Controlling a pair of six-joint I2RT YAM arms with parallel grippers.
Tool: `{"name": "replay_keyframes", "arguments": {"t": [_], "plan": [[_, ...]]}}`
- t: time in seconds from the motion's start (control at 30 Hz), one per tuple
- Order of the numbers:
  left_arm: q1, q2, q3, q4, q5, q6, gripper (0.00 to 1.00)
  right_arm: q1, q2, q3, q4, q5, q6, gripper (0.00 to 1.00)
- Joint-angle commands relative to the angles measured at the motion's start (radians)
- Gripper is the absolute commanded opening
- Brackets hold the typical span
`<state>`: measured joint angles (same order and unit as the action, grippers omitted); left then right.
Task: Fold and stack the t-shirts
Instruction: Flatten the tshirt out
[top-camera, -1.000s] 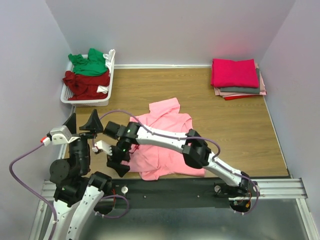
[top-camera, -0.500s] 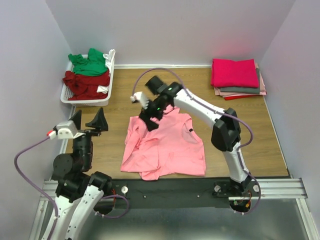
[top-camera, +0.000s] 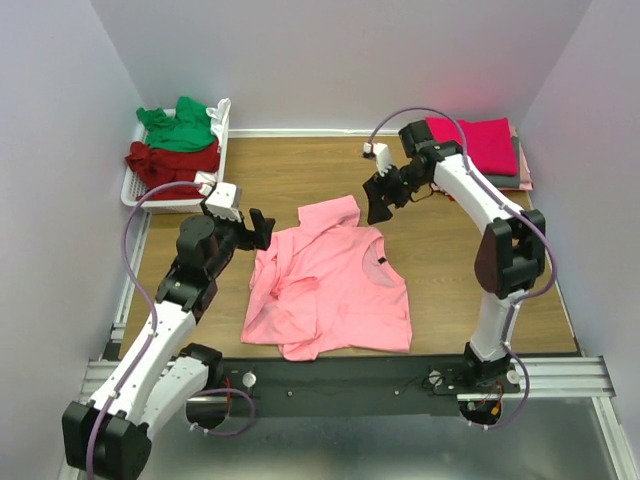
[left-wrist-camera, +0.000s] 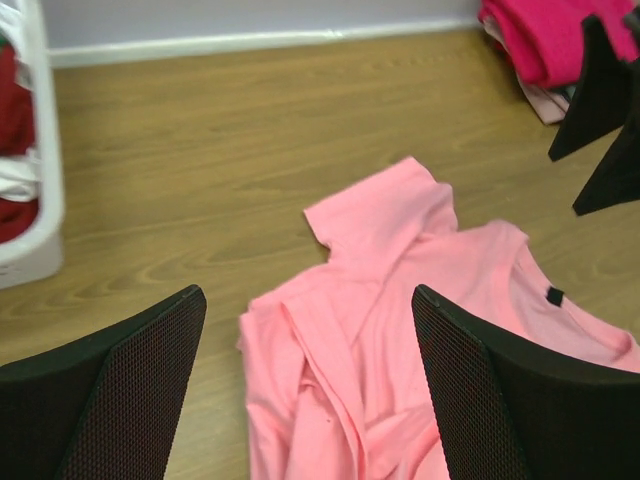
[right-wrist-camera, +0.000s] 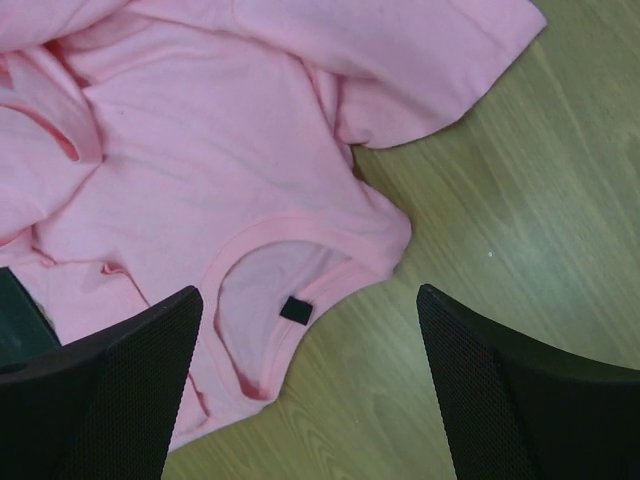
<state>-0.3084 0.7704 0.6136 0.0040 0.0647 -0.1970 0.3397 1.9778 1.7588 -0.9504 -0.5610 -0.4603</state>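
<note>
Pink t-shirt (top-camera: 335, 290) lies rumpled in the middle of the wooden table (top-camera: 300, 170), nearer my bases than the far wall. Its 9 o'clock side is bunched into loose folds. One sleeve (top-camera: 330, 215) juts out toward 12 o'clock, and the dark neck label (top-camera: 383, 261) sits toward the cloth's 3 o'clock edge.

My left gripper (top-camera: 262, 228) hangs just beside the shirt's 10 o'clock corner. Its fingers are spread wide with nothing between them, and its wrist camera looks across the cloth. My right gripper (top-camera: 376, 208) is just past the sleeve at the shirt's 1 o'clock. It is spread wide too and carries nothing; the collar and label show between its fingers in its own camera.

At the table's 10 o'clock stands the white basket (top-camera: 175, 203), with a green t-shirt (top-camera: 180, 128) heaped on a dark red t-shirt (top-camera: 170, 165). At 2 o'clock, well apart from the pink one, is a folded pile. A magenta t-shirt (top-camera: 468, 145) lies on top, with a grey t-shirt (top-camera: 485, 181) showing under it.
</note>
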Motion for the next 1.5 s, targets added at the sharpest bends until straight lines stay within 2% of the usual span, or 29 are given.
{"name": "replay_keyframes", "arguments": {"t": [0.0,0.13,0.2,0.5,0.87,1.23,1.47], "plan": [[0.019,0.087,0.026,0.040,0.182,-0.065,0.90,-0.024,-0.080,-0.119,0.055,-0.103,-0.034,0.95],[0.022,0.196,0.031,0.016,0.201,-0.119,0.89,-0.053,-0.117,-0.212,0.105,-0.149,-0.035,0.95],[0.022,0.216,0.034,-0.002,0.198,-0.122,0.89,-0.056,-0.131,-0.238,0.134,-0.161,-0.038,1.00],[0.022,0.306,0.044,-0.045,0.184,-0.128,0.87,-0.067,-0.204,-0.321,0.223,-0.159,-0.028,1.00],[0.022,0.501,0.095,-0.068,0.204,-0.094,0.75,-0.082,-0.234,-0.406,0.279,-0.204,-0.015,1.00],[0.022,0.713,0.261,-0.133,0.167,-0.022,0.67,-0.090,-0.235,-0.423,0.282,-0.226,-0.023,1.00],[0.023,0.806,0.291,-0.147,0.149,-0.013,0.58,-0.100,-0.237,-0.427,0.283,-0.234,-0.026,1.00]]}}
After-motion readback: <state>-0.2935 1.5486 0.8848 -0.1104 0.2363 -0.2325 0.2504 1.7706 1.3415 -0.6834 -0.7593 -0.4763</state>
